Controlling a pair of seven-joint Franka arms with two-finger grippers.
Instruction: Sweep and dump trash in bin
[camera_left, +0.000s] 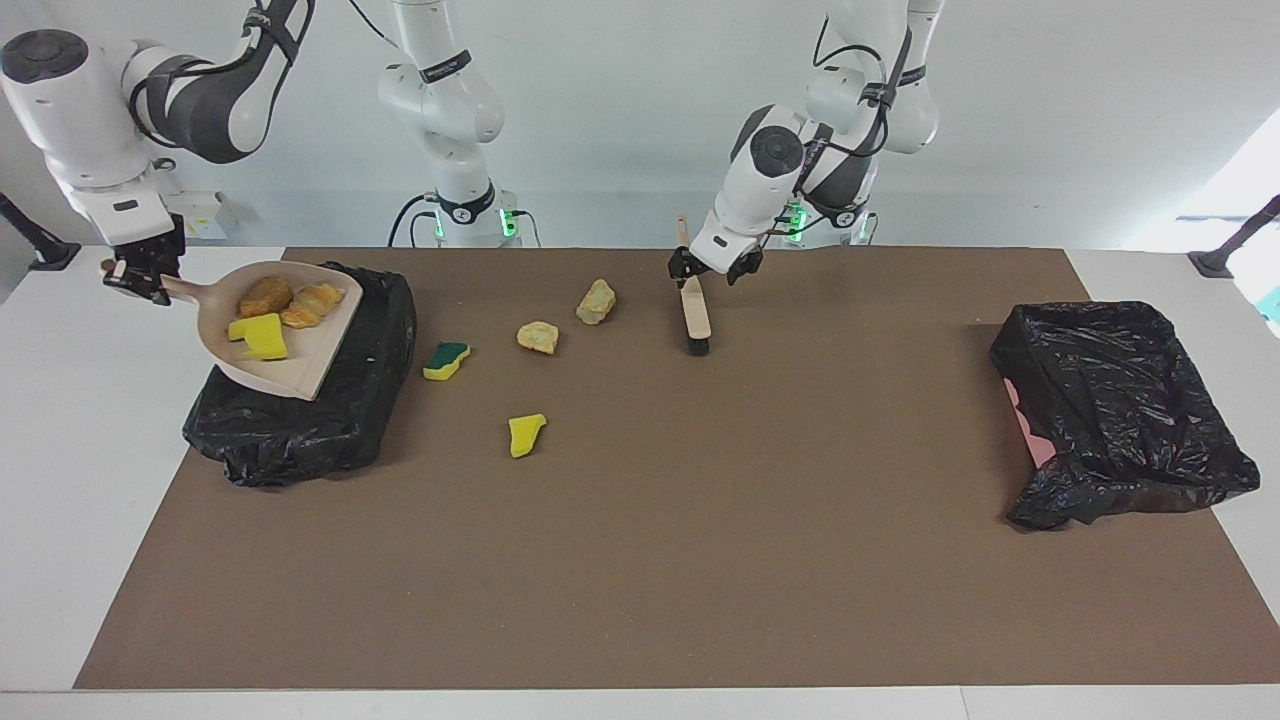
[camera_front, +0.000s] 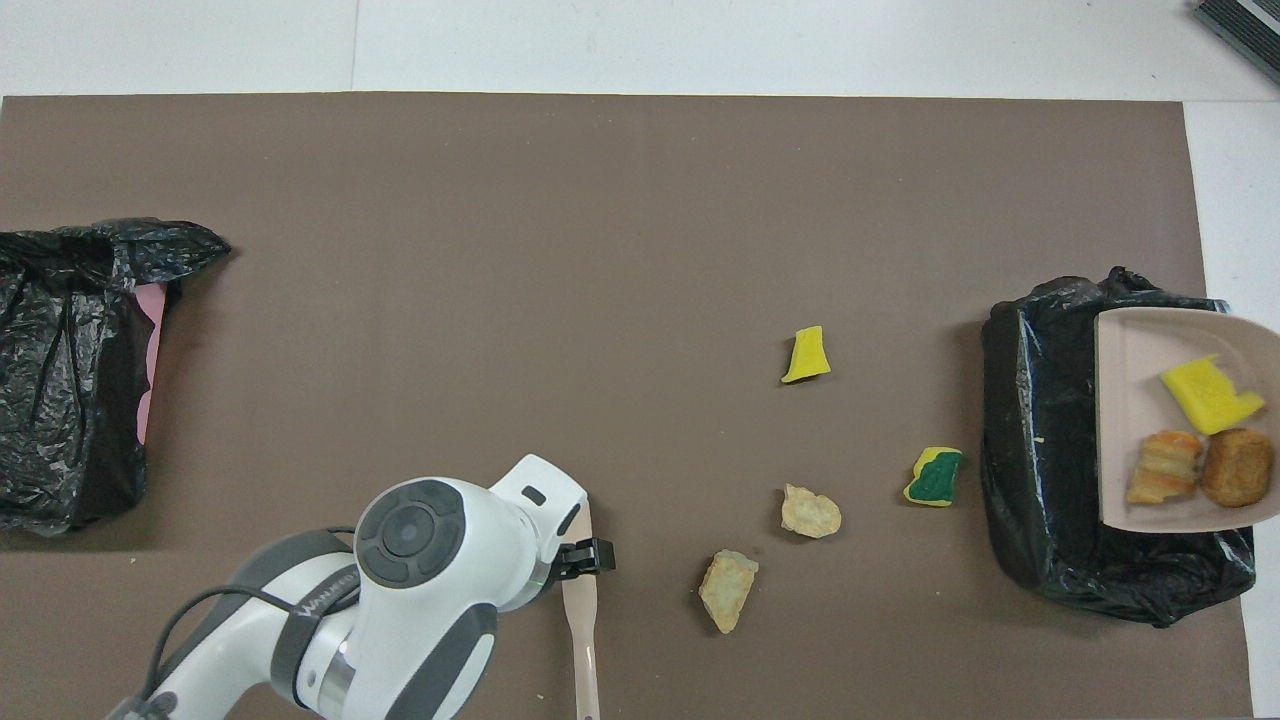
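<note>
One mat (camera_left: 700, 560): brown, with wide open room from its middle toward the left arm's end.
Bin (camera_left: 300, 440): black-lined, at the right arm's end, close to the mat's edge; a second bin (camera_left: 1120, 400) sits at the left arm's end.
Dustpan (camera_left: 290, 365): held roughly level over the first bin, the right gripper (camera_left: 135, 280) clamped on its handle.
Brush (camera_left: 697, 315): bristles on the mat, the left gripper (camera_left: 713, 268) over its handle with jaws apart.
Trash: three scraps (camera_left: 262, 337) in the pan; a green-faced sponge (camera_left: 446, 358), a yellow piece (camera_left: 525, 433) and two pale chunks (camera_left: 537, 336) (camera_left: 596, 300) on the mat.
Risk: a hasty tilt could bounce scraps off the liner onto the table; the unheld brush could topple.
</note>
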